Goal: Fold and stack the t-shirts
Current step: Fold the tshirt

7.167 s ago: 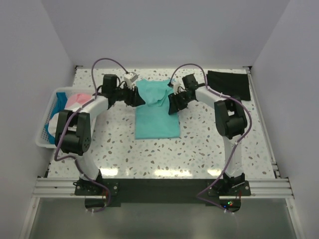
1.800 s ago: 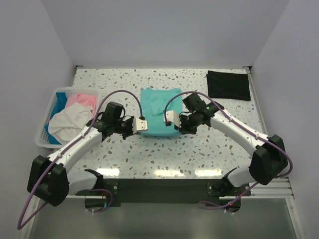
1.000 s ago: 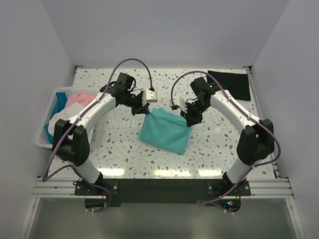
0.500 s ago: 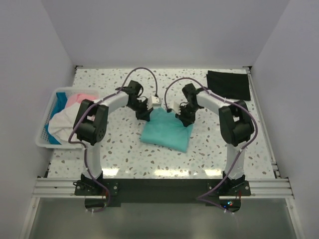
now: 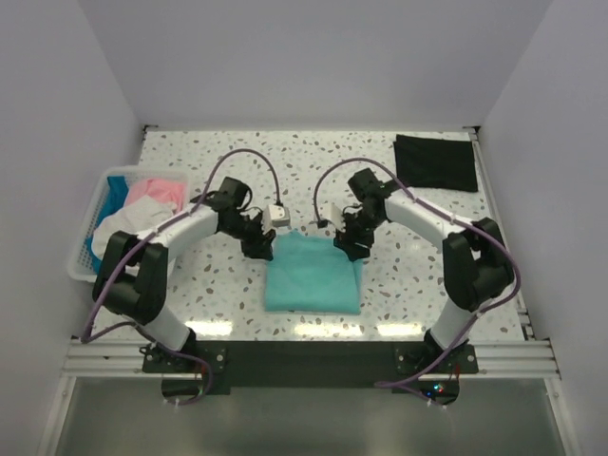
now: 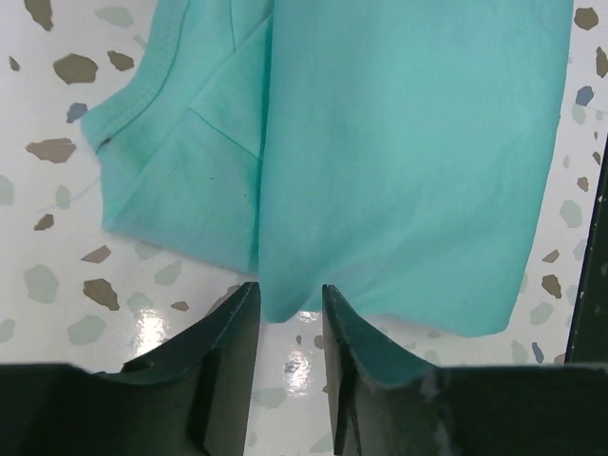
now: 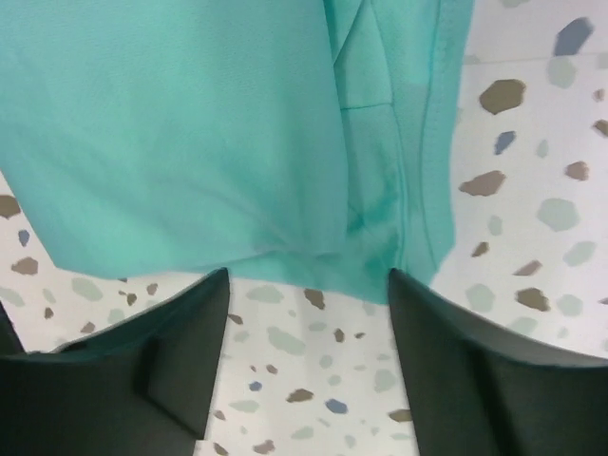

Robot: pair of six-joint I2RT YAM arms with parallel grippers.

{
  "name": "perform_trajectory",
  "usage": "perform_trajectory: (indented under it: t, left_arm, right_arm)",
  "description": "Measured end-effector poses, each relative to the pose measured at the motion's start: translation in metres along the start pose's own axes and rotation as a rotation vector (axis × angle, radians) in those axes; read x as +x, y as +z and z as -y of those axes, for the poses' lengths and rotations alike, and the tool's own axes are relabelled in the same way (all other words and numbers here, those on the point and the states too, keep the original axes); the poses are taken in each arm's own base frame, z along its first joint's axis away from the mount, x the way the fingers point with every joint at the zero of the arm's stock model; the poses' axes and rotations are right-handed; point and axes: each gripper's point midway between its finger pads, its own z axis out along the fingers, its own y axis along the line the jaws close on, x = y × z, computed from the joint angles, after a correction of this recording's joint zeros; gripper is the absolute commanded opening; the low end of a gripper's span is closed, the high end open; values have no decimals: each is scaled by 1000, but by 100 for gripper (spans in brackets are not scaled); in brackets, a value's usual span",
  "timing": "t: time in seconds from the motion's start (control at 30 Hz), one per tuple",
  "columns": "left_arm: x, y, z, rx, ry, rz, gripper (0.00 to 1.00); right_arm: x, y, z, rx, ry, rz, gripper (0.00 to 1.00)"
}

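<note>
With the folded teal-green t-shirt [image 5: 313, 277] laid by the middle of the bench's [image 5: 427, 275] near edge, and the left gripper [image 5: 263, 251] parted narrowly and the right gripper [image 5: 352, 249] widely at its far hem, the fold could be dragged open if cloth were snagged on withdrawal.

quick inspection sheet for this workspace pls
surface: speckled table, glare along the near edge
job's things: teal shirt folded, near centre; black shirt folded, far right corner; pink shirt, white shirt, blue shirt heaped in basket
clutter: nothing seen
grippers: left gripper fingers narrowly apart at the teal shirt's edge; right gripper fingers wide apart
cables: purple cables loop over each arm
surroundings: plain walls
</note>
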Motion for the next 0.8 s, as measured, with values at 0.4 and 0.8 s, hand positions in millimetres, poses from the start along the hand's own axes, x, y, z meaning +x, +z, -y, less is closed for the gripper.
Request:
perform_trajectory:
  t: [0.4,0.8]
  left_arm:
    - [-53,-9,4,-35,309,117,49]
    - [-52,59,4,125,274,52,48]
  right_arm:
    - [-65,-55,55,51,343,246,30]
    - [-68,54,49,-199,676,172,24]
